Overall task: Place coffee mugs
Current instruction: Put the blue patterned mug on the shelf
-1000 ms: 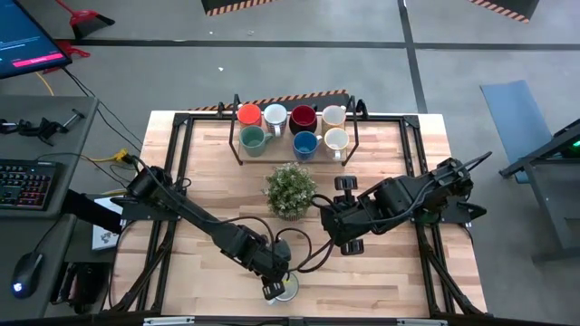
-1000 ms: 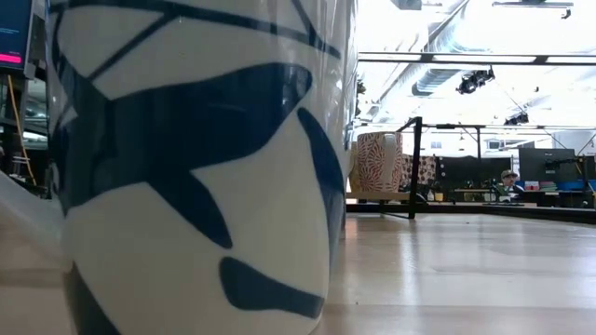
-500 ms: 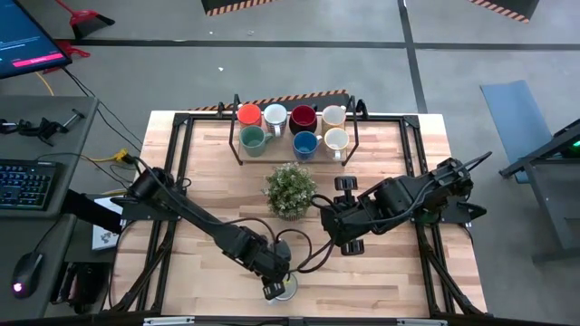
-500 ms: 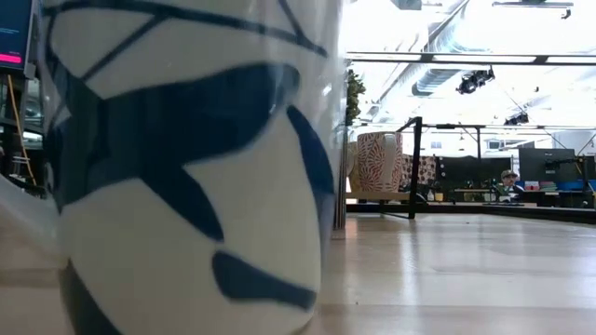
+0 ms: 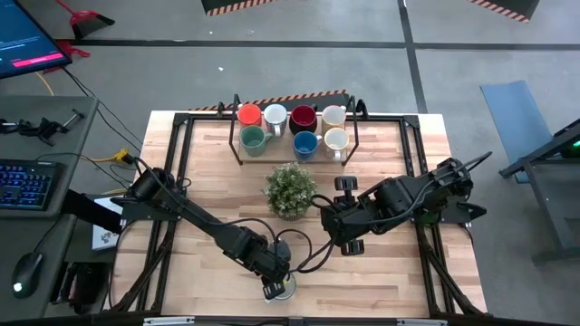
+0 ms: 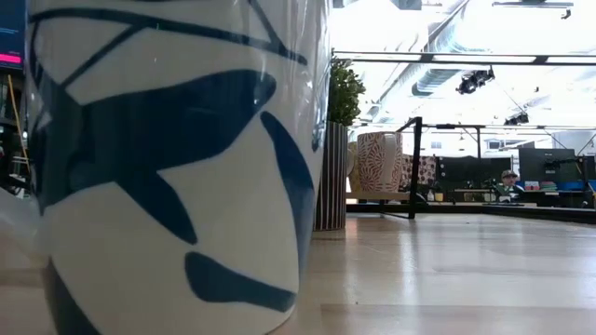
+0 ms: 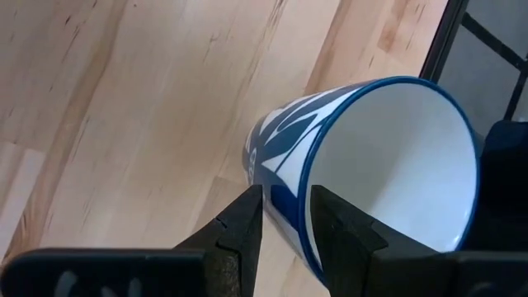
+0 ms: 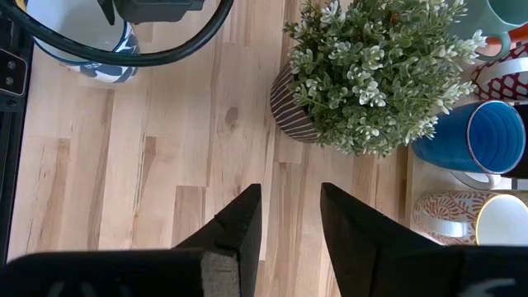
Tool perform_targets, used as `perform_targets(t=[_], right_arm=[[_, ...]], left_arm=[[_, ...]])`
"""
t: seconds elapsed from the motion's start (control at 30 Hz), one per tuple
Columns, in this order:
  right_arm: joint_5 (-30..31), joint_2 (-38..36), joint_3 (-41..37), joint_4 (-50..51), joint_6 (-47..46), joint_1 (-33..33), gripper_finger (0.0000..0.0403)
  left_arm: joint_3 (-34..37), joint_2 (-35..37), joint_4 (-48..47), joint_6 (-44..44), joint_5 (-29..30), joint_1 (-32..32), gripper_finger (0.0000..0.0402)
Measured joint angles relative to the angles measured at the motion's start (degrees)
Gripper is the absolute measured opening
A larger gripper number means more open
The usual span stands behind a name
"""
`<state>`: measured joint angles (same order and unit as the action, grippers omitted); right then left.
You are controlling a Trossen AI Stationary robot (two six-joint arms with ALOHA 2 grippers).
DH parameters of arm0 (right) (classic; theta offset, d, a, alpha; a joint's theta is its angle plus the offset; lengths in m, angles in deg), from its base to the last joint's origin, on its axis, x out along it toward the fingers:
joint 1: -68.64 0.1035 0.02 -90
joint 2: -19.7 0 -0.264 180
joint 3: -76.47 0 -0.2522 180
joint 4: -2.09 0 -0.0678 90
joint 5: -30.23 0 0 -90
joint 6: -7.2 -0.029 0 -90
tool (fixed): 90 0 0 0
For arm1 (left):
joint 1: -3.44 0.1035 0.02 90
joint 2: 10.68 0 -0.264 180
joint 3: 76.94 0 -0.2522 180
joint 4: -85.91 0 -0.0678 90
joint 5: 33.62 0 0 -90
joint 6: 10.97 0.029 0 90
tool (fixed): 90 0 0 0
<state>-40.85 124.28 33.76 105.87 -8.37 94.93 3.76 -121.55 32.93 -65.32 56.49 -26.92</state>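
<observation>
Left gripper (image 7: 285, 216) jaws part open around blue-white mug's (image 7: 363, 165) rim, one jaw inside, for carrying. Right gripper (image 8: 289, 216) jaws apart, empty above tabletop (image 8: 124, 165).

Floor (image 5: 362, 23): grey concrete, marked with dark lines; hazard-striped strips at the upper edge of the high view. Table (image 5: 217, 172): light wooden planks, framed in black metal. Side desk (image 5: 45, 145) at the left of the frame carries a backlit keyboard (image 5: 25, 184), a mouse (image 5: 27, 272) and a monitor (image 5: 27, 41). Blue chair (image 5: 521, 113) at the right. In the low view, a bright ceiling with ducts (image 6: 447, 70) and track lights; a seated person (image 6: 507, 181) at distant desks.
</observation>
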Motion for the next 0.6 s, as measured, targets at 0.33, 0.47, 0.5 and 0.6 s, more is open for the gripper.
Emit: perform_targets(t=[0.33,0.47,0.5,0.6], right_arm=[[0.0,0.0,0.0,0.0,0.02,0.01,0.0103],[0.0,0.0,0.0,0.0,0.07,0.0,0.0103],[0.0,0.0,0.0,0.0,0.11,0.0,0.0103],[0.0,0.0,0.0,-0.01,0.05,0.02,0.0103]], left_arm=[[0.0,0.0,0.17,0.77,-0.79,0.7,0.0052],[0.0,-0.12,-0.33,1.01,-1.24,1.21,0.0013],[0.0,-0.15,-0.16,1.05,-1.14,1.37,0.001],[0.0,-0.15,-0.73,1.06,-0.63,1.88,0.0008]])
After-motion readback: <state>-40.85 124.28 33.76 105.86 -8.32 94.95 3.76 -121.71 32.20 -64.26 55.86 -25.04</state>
